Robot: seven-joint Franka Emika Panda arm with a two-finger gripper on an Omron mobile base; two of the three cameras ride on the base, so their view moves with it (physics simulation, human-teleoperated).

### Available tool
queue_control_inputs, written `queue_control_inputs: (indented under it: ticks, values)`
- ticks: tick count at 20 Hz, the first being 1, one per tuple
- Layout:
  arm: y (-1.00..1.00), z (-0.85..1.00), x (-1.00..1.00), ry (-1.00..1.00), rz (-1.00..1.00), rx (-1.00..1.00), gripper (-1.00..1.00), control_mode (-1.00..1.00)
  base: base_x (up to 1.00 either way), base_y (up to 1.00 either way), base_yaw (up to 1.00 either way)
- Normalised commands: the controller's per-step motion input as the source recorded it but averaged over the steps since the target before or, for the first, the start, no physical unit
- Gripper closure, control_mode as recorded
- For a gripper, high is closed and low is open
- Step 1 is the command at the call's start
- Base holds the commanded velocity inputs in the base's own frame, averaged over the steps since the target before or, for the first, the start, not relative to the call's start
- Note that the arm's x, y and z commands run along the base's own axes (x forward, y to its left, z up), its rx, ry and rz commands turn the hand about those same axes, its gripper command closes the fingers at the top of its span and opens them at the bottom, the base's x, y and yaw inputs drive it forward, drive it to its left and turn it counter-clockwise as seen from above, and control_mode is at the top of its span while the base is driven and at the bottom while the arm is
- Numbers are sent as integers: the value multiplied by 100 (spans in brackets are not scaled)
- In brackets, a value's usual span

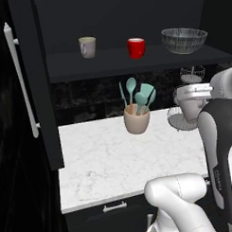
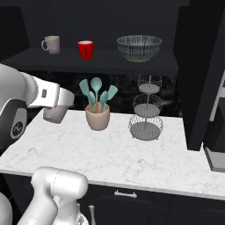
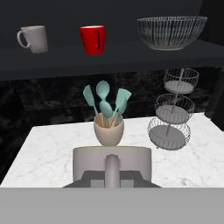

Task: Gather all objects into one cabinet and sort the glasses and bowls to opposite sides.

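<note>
Grey-beige mug (image 3: 112,164) sits pinched in the fingers (image 3: 112,181) above the white table (image 1: 100,156); another pale mug (image 1: 87,47), red mug (image 1: 136,48) and mesh bowl (image 1: 184,40) stand on the cabinet shelf (image 1: 111,61).

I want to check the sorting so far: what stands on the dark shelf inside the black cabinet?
On the cabinet shelf stand a pale mug, a red mug and, apart to the right, the wire-mesh bowl. The back of the shelf is too dark to judge.
</note>
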Motion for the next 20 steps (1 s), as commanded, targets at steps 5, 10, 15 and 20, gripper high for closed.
queue_control_inputs:
  ticks: [5,10,15,20]
  values:
    - [0,6,-3,-5,0,0,100,-100,0,0,0]
    - [15,34,-3,-18,0,2,100,-100,0,0,0]
    - [41,36,8,-6,2,0,100,-100,0,0,0]
    - [54,33,34,0,4,0,100,-100,0,0,0]
